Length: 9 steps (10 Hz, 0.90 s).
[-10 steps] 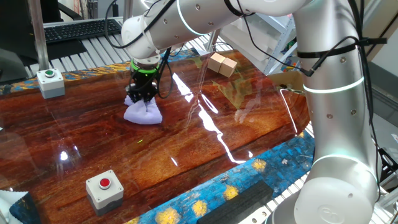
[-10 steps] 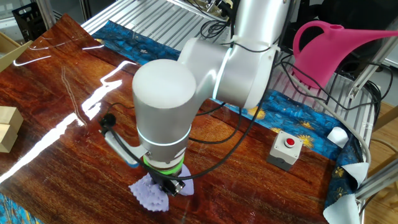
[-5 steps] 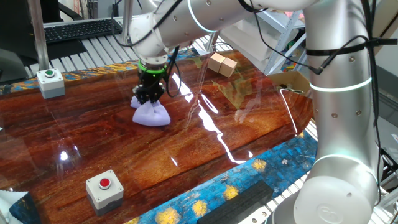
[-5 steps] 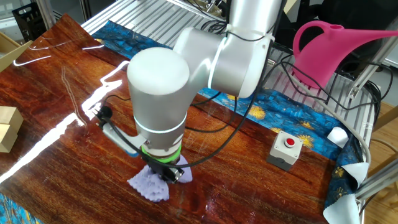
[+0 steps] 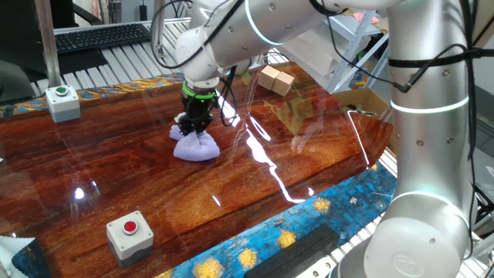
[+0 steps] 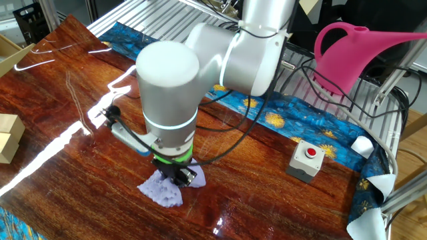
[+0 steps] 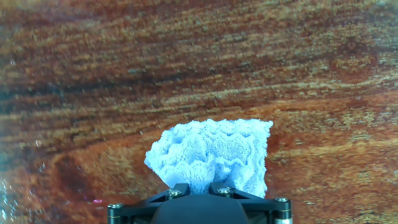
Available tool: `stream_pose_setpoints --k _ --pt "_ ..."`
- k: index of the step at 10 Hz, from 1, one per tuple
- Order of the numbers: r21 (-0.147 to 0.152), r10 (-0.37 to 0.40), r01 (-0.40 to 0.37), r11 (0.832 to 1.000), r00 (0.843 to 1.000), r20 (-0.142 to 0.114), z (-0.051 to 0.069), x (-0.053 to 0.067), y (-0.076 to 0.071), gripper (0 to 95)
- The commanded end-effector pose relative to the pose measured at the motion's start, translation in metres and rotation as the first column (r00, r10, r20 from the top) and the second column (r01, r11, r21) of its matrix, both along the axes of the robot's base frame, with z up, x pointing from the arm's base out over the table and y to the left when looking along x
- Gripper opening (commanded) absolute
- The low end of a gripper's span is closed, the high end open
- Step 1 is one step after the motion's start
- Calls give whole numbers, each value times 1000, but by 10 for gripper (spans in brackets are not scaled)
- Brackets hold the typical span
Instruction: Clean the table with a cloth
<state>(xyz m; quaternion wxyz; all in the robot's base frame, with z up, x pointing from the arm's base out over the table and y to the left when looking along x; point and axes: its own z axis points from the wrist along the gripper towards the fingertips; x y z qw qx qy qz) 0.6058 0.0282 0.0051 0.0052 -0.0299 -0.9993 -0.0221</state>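
The gripper (image 5: 193, 127) points straight down at the worktop (image 5: 255, 185) and is closed almost fully on the top of the cloth (image 5: 196, 145). In the hand view the pale lavender fabric (image 7: 211, 152) bunches up directly in front of the gripper housing, its waffle texture visible, with the lower folds spread on the wood. The fingertips themselves are buried in the fabric in all three views.

The cloth rests on the glossy reddish-brown surface, in the far-left part of it as seen from the one fixed view, well inside the blue flowered edge strip (image 5: 255, 243). From the other fixed view the cloth (image 6: 163, 191) fans out from beneath the wrist, flat against the wood.

Other items on the worktop: a grey box with a red button (image 5: 130, 231) near the front edge, well apart from the cloth; a grey box with a green button (image 5: 62, 99) at the far left; two tan cardboard boxes (image 5: 275, 79) at the far edge beyond the arm. A keyboard (image 5: 100, 35) sits on the ribbed metal bench behind. A pink watering can (image 6: 360, 53) stands off the worktop in the other fixed view.

Strong light reflections streak across the surface to the right of the cloth.
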Motion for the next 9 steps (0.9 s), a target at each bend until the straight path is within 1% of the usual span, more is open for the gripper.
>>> stream_pose_setpoints --k 1,2,3,4,6,9 --pt "11 12 -12 1000 1000 -5 5 -5 -4 0" --pt "7 16 -16 1000 1000 1 5 -10 -6 0" --pt "5 18 -18 1000 1000 10 3 -14 -7 0" --pt "0 19 -19 1000 1000 15 2 -15 -8 0" --pt "-5 19 -19 1000 1000 18 2 -15 -8 0" --pt "-2 7 -7 1000 1000 19 2 -15 -8 0"
